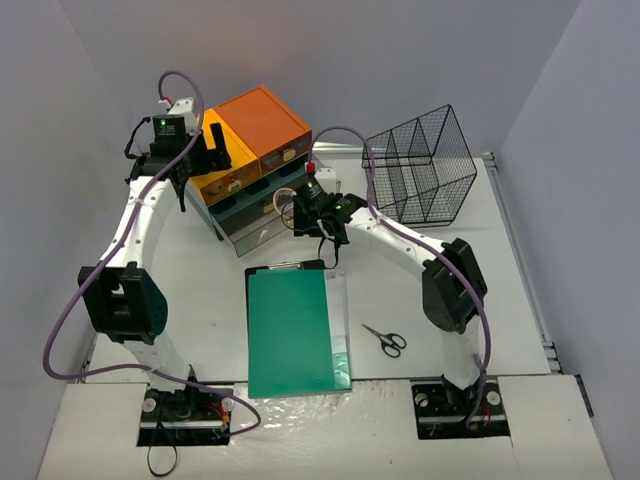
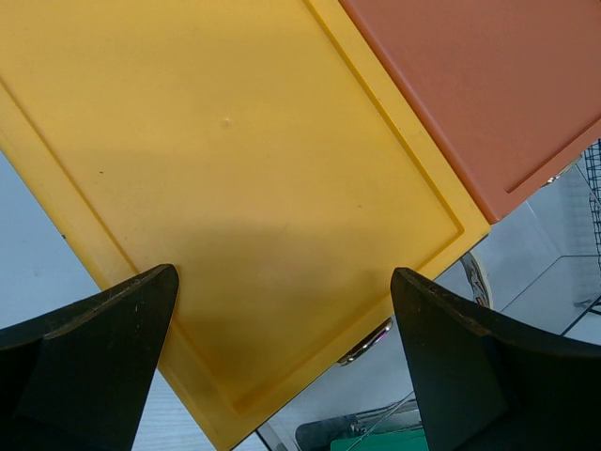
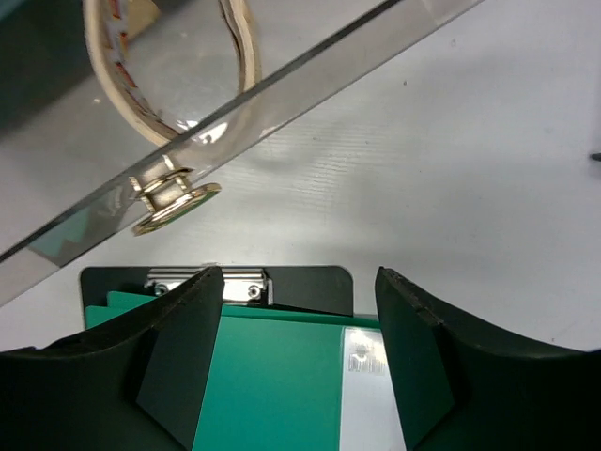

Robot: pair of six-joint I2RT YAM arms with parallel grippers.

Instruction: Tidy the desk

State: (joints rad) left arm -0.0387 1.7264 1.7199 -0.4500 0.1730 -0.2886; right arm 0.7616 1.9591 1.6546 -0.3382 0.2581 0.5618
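The white desk (image 1: 200, 300) holds a stacked drawer unit (image 1: 250, 175) at the back, with a yellow top (image 2: 244, 169) and an orange top (image 2: 488, 85). My left gripper (image 1: 213, 148) hovers open and empty just above the yellow top, which fills the gap between its fingers in the left wrist view (image 2: 282, 362). My right gripper (image 1: 328, 238) is open and empty, low in front of the unit's clear drawer (image 3: 282, 85). That drawer's brass knob (image 3: 174, 202) is just ahead and left of the right gripper (image 3: 299, 357). A roll of tape (image 3: 169, 85) lies inside the drawer.
A green folder on a black clipboard (image 1: 297, 330) lies mid-desk; its clip (image 3: 207, 282) sits under my right gripper. Black scissors (image 1: 385, 340) lie to its right. A black wire basket (image 1: 420, 165) stands at the back right. A metal rail (image 1: 520, 270) runs along the right edge.
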